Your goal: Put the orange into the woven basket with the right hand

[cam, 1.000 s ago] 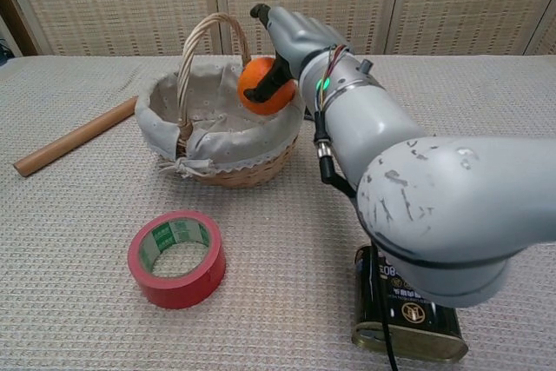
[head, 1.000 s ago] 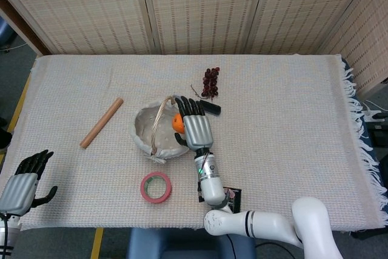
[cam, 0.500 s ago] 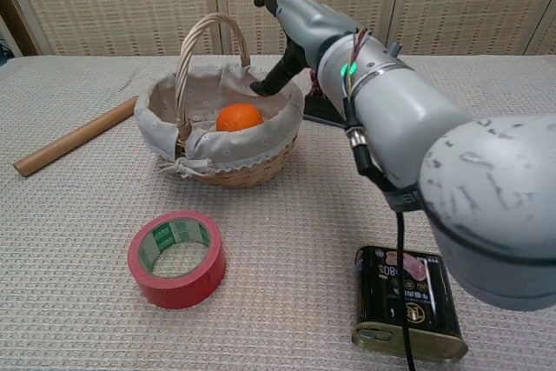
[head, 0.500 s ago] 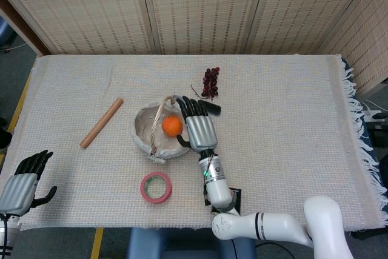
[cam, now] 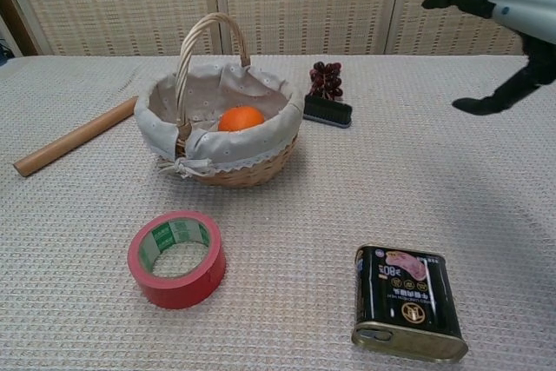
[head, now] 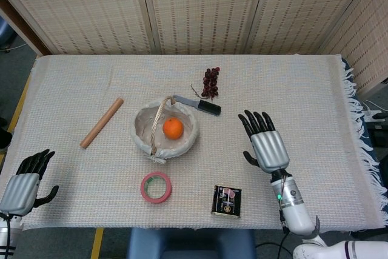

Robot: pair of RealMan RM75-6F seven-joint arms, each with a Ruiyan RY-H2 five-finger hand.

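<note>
I see the orange [head: 173, 128] lying inside the woven basket [head: 143, 139], on the cloth lining near the handle, so I judge the placing done. My right robot hand [head: 265, 144] hangs over the table [head: 315, 89] well clear of the basket, fingers spread and holding nothing. My left robot hand [head: 24, 184] sits at the near left corner, fingers loosely apart, also empty. From here the risks are small: if I sweep the right arm low while parking it, I could clip the tin can [head: 227, 201] near the front edge and push it off. A careless swing back toward the basket might catch its handle and tip the fruit out.
</note>
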